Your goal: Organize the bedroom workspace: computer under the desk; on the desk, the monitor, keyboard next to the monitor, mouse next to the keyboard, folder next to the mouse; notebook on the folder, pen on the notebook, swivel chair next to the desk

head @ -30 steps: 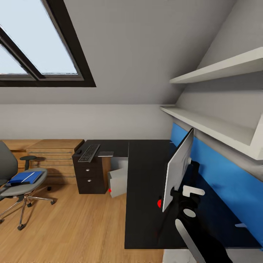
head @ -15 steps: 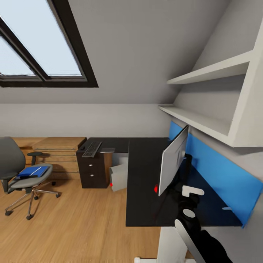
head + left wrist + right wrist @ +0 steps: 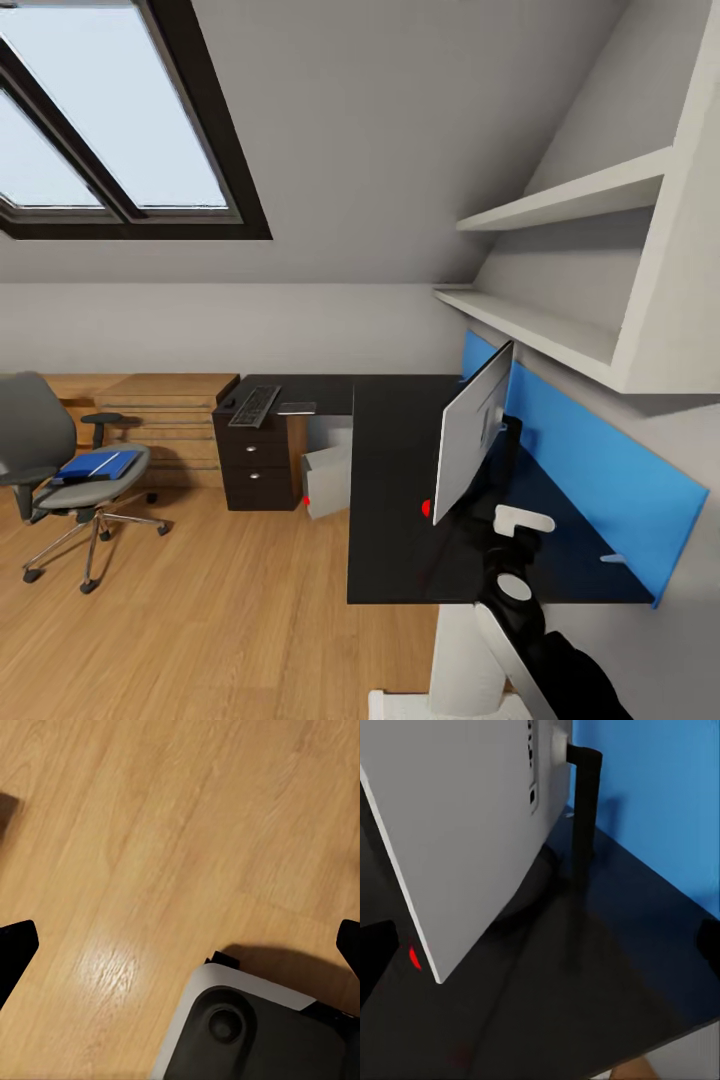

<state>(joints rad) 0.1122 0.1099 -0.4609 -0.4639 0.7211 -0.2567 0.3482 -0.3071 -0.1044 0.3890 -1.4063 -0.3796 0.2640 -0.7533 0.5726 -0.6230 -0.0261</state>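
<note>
My right gripper [image 3: 547,945] is spread wide, its two dark fingertips at opposite edges of the wrist picture with nothing between them, and it hangs just off the monitor [image 3: 473,432], which stands on the desk [image 3: 390,520] with its pale back turned to me and its stand close to the blue wall panel [image 3: 590,470]; I judge the screen is placed and I can leave it. My left gripper [image 3: 180,945] is also apart and empty, pointed at the wooden floor [image 3: 150,832] beside the robot base [image 3: 255,1035], parked low so it stays out of the way. Farther along the desk's other wing lies the keyboard [image 3: 254,405], well apart from the monitor, with something small and dark by it that may be the mouse; I cannot tell. The computer [image 3: 327,482] sits under the desk. The folder [image 3: 97,465] lies on the swivel chair [image 3: 60,470], well off from the desk, so both remain to be fetched.
</note>
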